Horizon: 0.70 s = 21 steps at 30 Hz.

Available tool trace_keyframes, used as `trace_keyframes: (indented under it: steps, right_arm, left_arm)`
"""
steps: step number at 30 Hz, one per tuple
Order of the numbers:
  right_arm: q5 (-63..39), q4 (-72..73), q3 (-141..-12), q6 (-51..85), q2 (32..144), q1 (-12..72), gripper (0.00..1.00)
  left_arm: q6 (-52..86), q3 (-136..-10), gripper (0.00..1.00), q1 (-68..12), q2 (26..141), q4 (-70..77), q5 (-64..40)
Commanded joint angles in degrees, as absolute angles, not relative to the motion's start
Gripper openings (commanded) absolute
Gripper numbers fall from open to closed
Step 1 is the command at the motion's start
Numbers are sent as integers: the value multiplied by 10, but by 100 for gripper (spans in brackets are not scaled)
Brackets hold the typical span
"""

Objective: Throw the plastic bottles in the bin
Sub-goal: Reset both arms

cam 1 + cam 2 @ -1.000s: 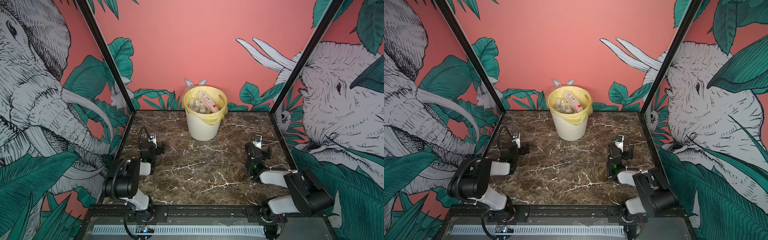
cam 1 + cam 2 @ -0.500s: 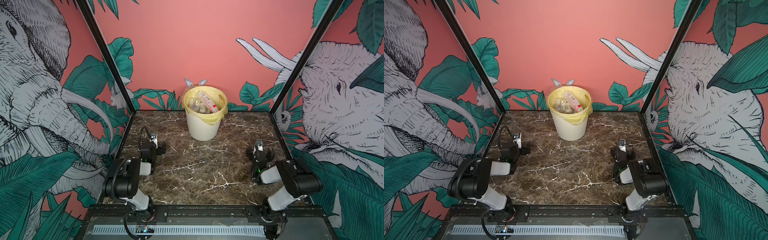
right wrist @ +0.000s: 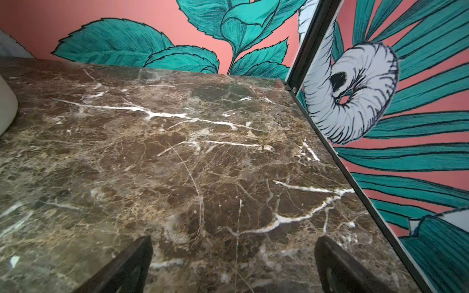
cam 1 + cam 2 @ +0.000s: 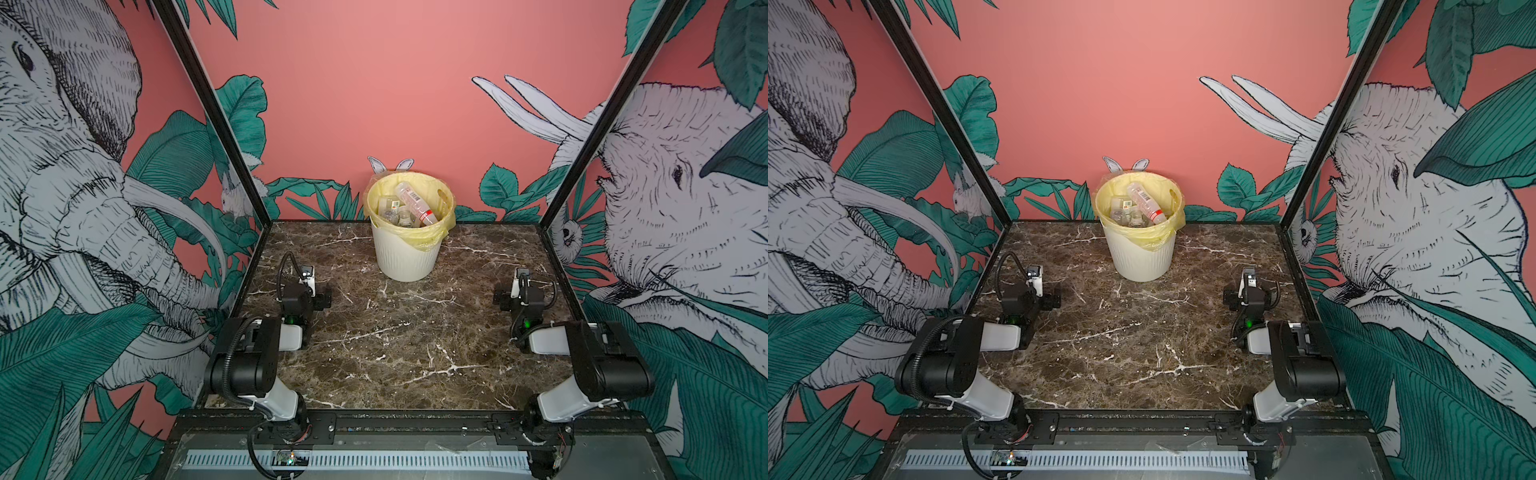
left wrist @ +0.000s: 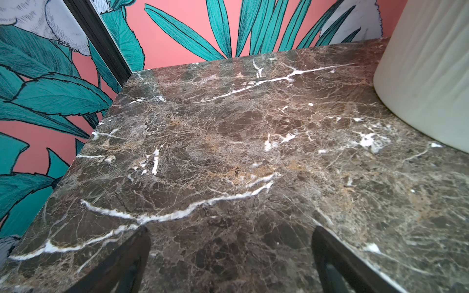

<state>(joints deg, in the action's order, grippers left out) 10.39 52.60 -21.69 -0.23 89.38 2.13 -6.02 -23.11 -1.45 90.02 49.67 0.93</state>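
- Step: the closing one, as I judge it. All the plastic bottles (image 4: 409, 205) that can be seen are already inside the bin (image 4: 405, 257). None lies on the table (image 4: 395, 353) in either top view, and both wrist views show only bare marble.
- Whereabouts: the bin stands upright at the far middle of the table, close to the far wall and well apart from both arms. Its yellow bag (image 4: 432, 239) is folded over the rim. The bottles are heaped below the rim, with the longest lying slantwise on top.
- State of the left hand (image 5: 231, 229): the fingers are spread wide with nothing between them. It sits low over the table at the near left, and the bin is farther off and to its right.
- State of the right hand (image 3: 233, 239): it is also wide open and empty, at the near right beside the right wall.
- Next move: probably no grasp at all. It calls for a check that no bottle is hidden behind the bin, where the top views cannot see. If none is, the arms can rest folded.
- Writing: the top bottle has a white label with a barcode (image 4: 413, 194) and red at its nearer end. Another bottle shows a small white label with a green and red mark. No brand name or word can be read, as everything is too small.
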Motion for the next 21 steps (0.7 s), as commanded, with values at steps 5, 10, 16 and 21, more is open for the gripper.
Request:
trace_keyframes:
  steps: [5,10,16,21]
  right_arm:
    - [88,536,-218,1,887,22,99]
    - [83,529,-221,-1,887,22,99]
    - [83,529,-221,-1,887,22,99]
    - [83,529,-221,-1,887,22,99]
  left_arm:
    - [-61,-236,100,-14,889,496,5]
    - [-61,-236,100,-14,890,497,5]
    - [-61,-236,100,-14,890,496,5]
    - [-61,-236,100,-14,890,496,5]
